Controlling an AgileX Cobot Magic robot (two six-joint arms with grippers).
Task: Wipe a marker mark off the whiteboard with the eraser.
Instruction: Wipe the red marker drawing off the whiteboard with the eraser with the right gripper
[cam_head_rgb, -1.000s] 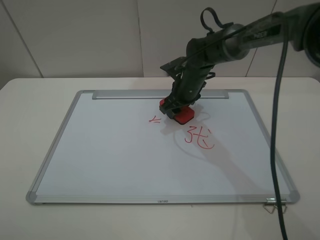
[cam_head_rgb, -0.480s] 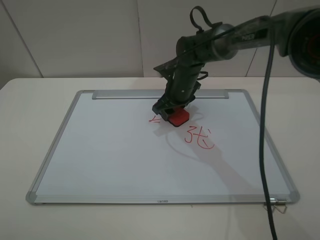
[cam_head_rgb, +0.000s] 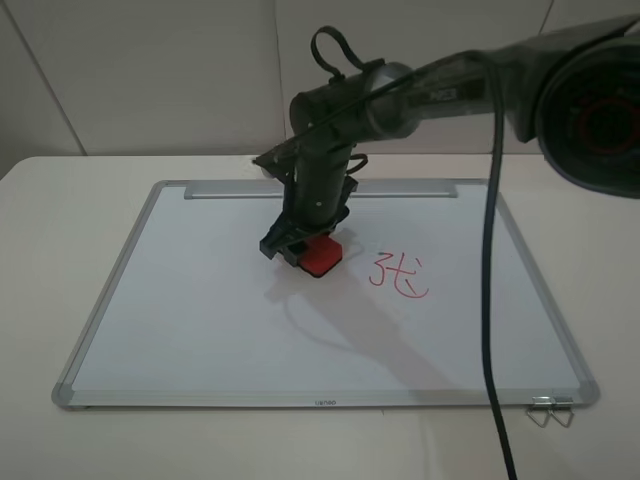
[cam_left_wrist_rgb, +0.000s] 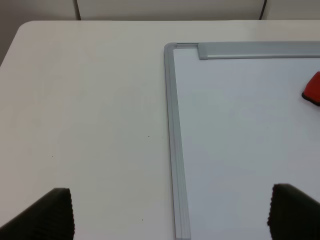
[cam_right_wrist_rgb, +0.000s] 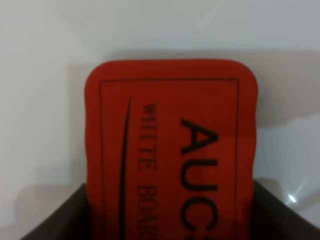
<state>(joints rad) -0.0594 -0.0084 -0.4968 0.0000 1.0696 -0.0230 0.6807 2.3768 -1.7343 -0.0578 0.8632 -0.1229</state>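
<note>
Right jaws pinching the eraser (cam_head_rgb: 322, 256) have swept left over the whiteboard (cam_head_rgb: 200, 320); the mark's last trace is gone beneath them; small scribble (cam_head_rgb: 398, 277) sits right of them; left jaws spread.

The eraser (cam_right_wrist_rgb: 170, 150) face reads "AUC" and "WHITE BOAR", both cut off by the view's edge.

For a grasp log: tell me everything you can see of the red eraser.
The eraser is a small red rectangular block with rounded corners. Its face carries dark lettering, "AUC" and "WHITE BOAR" cut off by the frame, inside a thin outline. It appears to rest on the whiteboard, left of the small red scribble, clamped at its sides by the right end effector. Its underside is hidden.
</note>
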